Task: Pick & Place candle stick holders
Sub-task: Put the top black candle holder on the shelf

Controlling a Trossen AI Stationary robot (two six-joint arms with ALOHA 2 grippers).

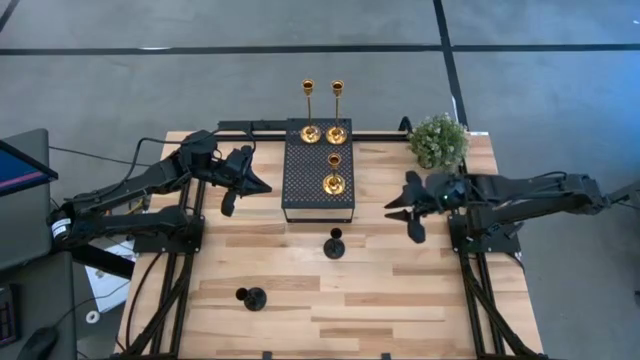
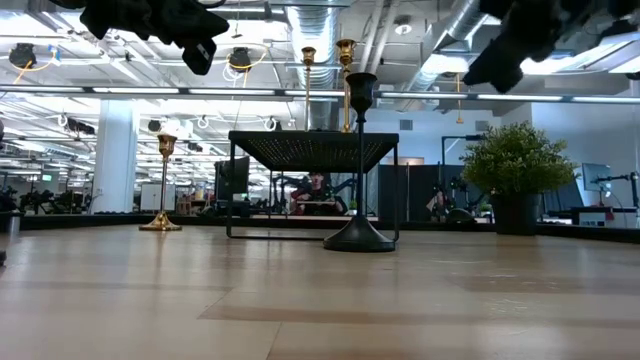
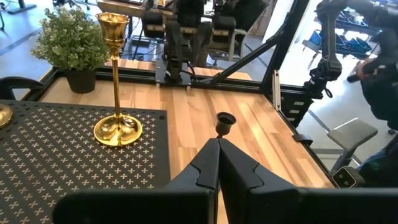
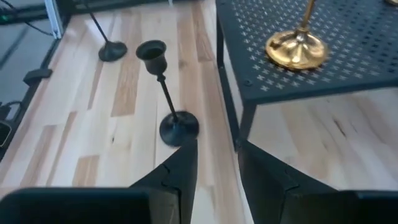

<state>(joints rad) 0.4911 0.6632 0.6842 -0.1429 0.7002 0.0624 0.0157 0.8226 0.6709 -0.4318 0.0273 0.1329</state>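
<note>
Landmark: the black perforated platform [image 1: 320, 170] at the back middle of the table [image 1: 400, 300].
Already on the platform: three gold candle stick holders, two tall ones [image 1: 310, 132] [image 1: 337, 131] at its far end and a shorter one [image 1: 334, 183] nearer its front edge.
Next likely candidate: a black candle stick holder [image 1: 334, 244], standing upright on the wood just in front of the platform's front edge, apart from it.
Other black candle stick holder [image 1: 251, 297]: well in front of the platform and off toward the left arm's side, also upright.
Long axis: both black stems [image 4: 163, 87] run vertically, cup on top, round base [image 4: 178, 127] flat on the table.
Right gripper [image 1: 412, 208]: raised beside the platform's right side, fingers [image 4: 177, 165] spread with a clear gap, holding nothing; the near black holder lies straight ahead of it, toward the platform's front.
Left gripper [image 1: 238, 180]: raised beside the platform's left side, fingers [image 3: 208, 163] pressed together, empty.
Nearer arm: for the holder in front of the platform, the right; it is already spread and aimed at it.
Key relation: the right gripper would need to descend and close across the thin vertical stem.
</note>
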